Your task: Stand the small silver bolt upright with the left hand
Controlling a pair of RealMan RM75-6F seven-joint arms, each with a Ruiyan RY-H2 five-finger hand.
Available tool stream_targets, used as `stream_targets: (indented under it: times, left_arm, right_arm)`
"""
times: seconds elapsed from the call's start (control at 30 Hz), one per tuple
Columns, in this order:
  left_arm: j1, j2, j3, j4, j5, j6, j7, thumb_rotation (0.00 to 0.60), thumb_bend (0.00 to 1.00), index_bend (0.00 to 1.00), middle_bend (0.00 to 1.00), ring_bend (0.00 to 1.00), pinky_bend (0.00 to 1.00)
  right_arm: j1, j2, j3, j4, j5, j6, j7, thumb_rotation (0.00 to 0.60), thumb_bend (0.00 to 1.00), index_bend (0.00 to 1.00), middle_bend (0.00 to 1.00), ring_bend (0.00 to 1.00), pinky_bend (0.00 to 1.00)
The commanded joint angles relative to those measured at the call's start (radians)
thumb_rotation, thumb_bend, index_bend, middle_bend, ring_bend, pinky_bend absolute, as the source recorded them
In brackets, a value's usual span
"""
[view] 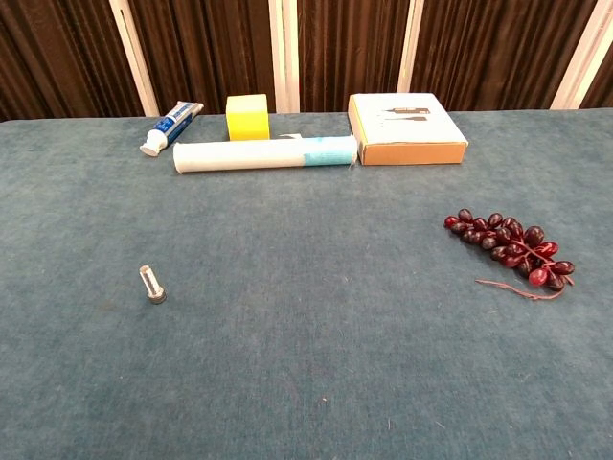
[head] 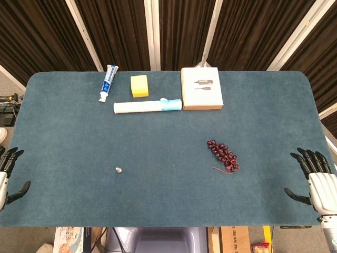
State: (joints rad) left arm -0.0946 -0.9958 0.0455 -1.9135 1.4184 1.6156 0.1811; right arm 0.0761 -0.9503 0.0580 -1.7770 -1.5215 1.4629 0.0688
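Small silver bolt (view: 150, 285), standing on its head, threaded shank up

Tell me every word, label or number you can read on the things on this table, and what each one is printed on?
None can be read.
Toothpaste tube: blue lettering along its side, too blurred to make out.
Flat box: small dark marks on its white lid, too small to read.
White roll: a teal band at one end, no legible text.
Yellow block, grapes and bolt: no writing visible.
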Motion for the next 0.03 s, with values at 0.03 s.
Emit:
stream_targets:
  times: [0.03]
  left_arm:
    - [0.005,0.005,-0.009,0.005,-0.005,0.001,-0.021,0.600,0.42,0.14,0.08,0.00,0.00]
  right_arm:
    - [-0.001,0.002,0.001,-0.003,-0.003,0.005,0.006,0.600,0.15,0.19,0.11,0.06,0.00]
